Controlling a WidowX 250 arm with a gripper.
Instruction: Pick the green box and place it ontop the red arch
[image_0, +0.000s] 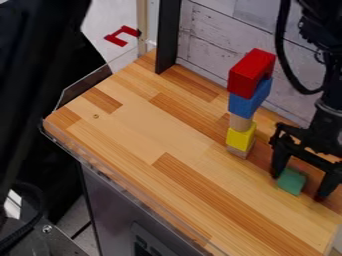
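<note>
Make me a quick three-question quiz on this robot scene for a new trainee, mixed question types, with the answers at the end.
1. What tops the multicoloured block tower? A) a yellow cube; B) a red block; C) a green block.
2. True or false: the small green block sits on the wooden tabletop, between the open fingers of the black gripper.
3. Fill in: the plain wooden piece on the yellow cube has a ____ block directly above it.
Key: 1 B; 2 true; 3 blue.
</note>
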